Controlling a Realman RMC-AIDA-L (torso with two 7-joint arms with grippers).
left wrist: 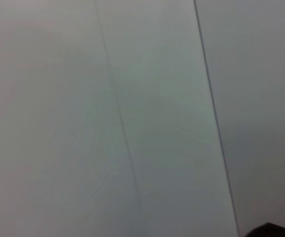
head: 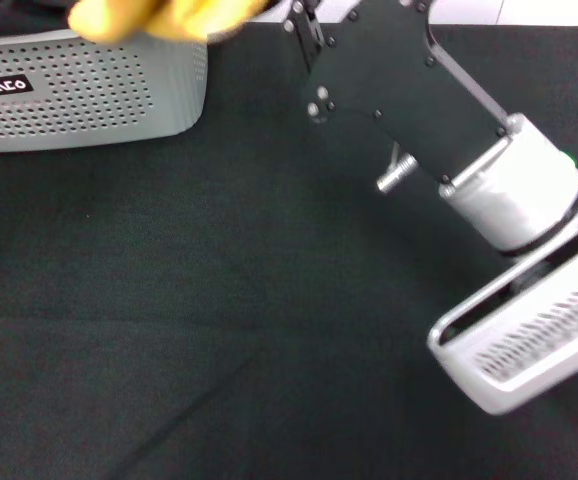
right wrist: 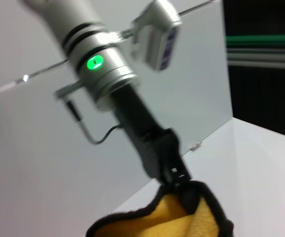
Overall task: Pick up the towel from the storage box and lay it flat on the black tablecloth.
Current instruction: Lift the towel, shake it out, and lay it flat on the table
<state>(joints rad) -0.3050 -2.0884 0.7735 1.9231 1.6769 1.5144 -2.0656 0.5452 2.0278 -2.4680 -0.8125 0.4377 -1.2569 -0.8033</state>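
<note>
Towel [right wrist: 169, 217] hangs pinched in the left end effector [right wrist: 179, 180] above the storage box [head: 89, 95]

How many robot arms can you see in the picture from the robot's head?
1. Only the right arm shows, reaching over the black tablecloth toward the storage box; its right gripper is near the yellow towel. The left arm is out of sight.

The right arm stretches forward across the tabletop – wrist angled, right gripper [head: 299, 25] fingers [right wrist: 178, 177] clamped on the towel [right wrist: 169, 217].
</note>
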